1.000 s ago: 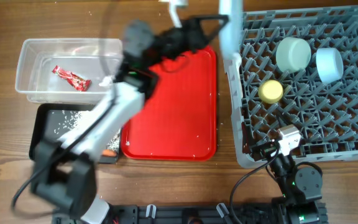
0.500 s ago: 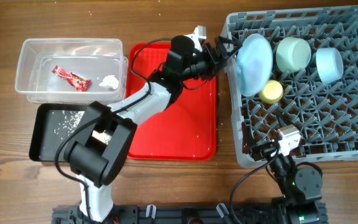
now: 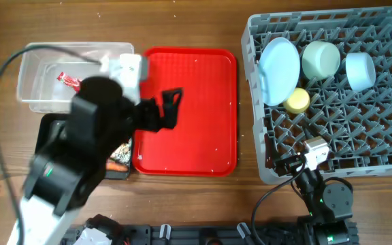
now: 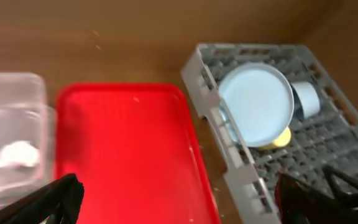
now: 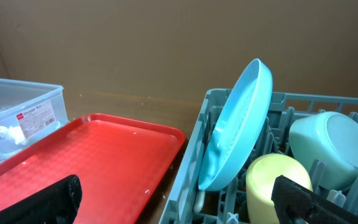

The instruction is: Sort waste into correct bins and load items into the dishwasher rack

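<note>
Now the grey dishwasher rack (image 3: 386,143) holds the pale-blue plate (image 3: 278,70) standing on edge, with the mint-green bowl (image 3: 320,59), light-blue bowl (image 3: 360,70) and yellow cup (image 3: 296,101) close by. The clear tub (image 3: 27,75) contains the red wrapper (image 3: 67,79) and white tissue (image 4: 14,154). The black tray (image 3: 48,126) carries crumbs (image 3: 122,148) and the carrot (image 3: 117,165). The left end effector (image 3: 173,109) hangs over the red serving tray (image 3: 203,82), fingers spread wide and empty. The right end effector (image 5: 178,200), at the rack's near edge, is also wide and empty.
</note>
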`<state>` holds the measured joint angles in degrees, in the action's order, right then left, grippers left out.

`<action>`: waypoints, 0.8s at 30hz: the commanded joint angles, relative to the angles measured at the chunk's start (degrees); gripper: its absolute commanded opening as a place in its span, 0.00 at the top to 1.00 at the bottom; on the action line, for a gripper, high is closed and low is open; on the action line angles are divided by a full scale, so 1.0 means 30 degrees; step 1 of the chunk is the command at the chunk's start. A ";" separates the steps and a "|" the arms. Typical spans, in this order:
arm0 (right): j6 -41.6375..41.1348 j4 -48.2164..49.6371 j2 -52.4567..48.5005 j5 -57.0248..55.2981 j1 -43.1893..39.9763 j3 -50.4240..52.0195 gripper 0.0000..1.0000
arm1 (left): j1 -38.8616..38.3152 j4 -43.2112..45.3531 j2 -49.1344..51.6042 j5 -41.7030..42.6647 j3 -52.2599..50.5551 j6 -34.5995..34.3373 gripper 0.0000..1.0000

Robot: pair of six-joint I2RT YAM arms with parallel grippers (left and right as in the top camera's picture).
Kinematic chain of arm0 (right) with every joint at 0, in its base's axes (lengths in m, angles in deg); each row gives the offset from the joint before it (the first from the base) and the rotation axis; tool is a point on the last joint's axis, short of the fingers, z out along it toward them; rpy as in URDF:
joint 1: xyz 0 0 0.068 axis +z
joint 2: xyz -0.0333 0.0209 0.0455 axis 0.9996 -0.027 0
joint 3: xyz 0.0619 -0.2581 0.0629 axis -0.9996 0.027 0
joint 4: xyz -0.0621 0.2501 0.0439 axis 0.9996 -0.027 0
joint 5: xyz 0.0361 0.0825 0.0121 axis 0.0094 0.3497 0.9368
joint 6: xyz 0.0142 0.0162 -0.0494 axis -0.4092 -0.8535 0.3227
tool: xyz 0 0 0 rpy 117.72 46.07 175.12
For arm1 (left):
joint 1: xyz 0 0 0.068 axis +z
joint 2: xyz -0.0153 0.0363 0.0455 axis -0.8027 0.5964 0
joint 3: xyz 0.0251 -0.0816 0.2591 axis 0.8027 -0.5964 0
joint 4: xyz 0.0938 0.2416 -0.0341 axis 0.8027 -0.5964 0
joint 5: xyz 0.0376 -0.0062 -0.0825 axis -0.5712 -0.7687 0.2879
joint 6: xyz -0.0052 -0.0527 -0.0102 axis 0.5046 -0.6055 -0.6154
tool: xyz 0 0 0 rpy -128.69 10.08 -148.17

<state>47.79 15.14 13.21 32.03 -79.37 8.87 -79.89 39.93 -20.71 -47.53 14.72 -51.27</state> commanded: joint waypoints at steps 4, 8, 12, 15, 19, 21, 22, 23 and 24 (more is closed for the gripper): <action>-0.0248 0.0095 0.0102 -0.0117 0.0022 -0.0022 0.01 | 0.0095 -0.3031 -0.2433 -0.4707 -0.0321 0.5027 0.00; -0.0248 0.0102 0.0102 -0.0117 0.0022 -0.0022 0.00 | 0.3716 0.1005 -0.5960 -0.1559 -0.4779 0.5574 0.00; -0.0248 0.0095 0.0102 -0.0117 0.0022 -0.0022 0.00 | 0.6819 0.4721 -1.1242 0.3191 -1.1307 0.5523 0.00; -0.0240 0.0095 0.0102 -0.0117 0.0022 -0.0022 0.00 | 0.7074 0.5982 -1.4870 0.3446 -1.4739 0.5537 0.00; -0.0248 0.0102 0.0073 -0.0117 0.0022 -0.0022 0.00 | 0.7089 0.7847 -1.7675 0.3453 -1.8287 0.5537 0.00; -0.0240 0.0095 0.0051 -0.0117 0.0022 -0.0022 0.00 | 0.7096 0.9275 -1.8622 0.3453 -1.9883 0.5537 0.00; -0.0240 0.0095 0.0051 -0.0117 0.0022 -0.0022 0.00 | 0.7089 0.9581 -1.9212 0.3453 -2.0582 0.5537 0.00; -0.0248 0.0102 0.0051 -0.0117 0.0022 -0.0022 0.00 | 0.7089 0.9938 -1.9365 0.3453 -2.1128 0.5530 0.00; -0.0248 0.0095 0.0051 -0.0117 0.0022 -0.0022 0.00 | 0.7089 1.0440 -1.9365 0.3461 -2.1886 0.5530 0.00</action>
<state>47.79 15.16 13.15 32.03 -79.37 8.87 -58.99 68.94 -77.71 -37.89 -47.27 -35.36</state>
